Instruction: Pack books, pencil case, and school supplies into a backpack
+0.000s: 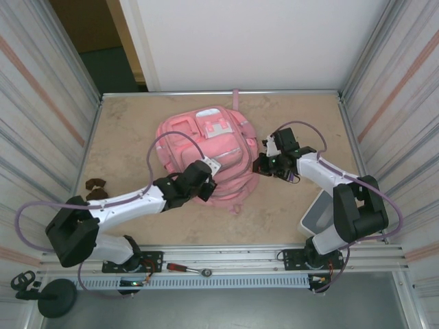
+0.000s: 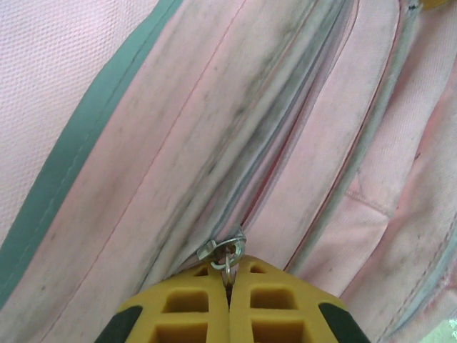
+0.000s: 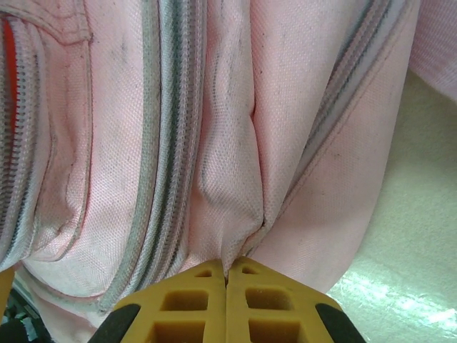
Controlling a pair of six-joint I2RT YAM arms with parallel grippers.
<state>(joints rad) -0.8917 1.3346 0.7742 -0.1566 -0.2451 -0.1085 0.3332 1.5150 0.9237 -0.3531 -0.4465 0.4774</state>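
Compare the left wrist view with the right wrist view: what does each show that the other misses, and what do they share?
Left wrist's own: the left pincer shut on a metal zip pull ring, and a grey-green trim band running along the backpack. Right wrist's own: the right pincer pinching a fold of fabric beside a grey zip, with pale table at the right edge. Shared: dirty pink backpack cloth crossed by zip lines, and yellow fingers pressed together at the bottom.

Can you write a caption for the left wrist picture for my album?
Left arm's yellow fingers pinch the metal zipper pull on the pink backpack.
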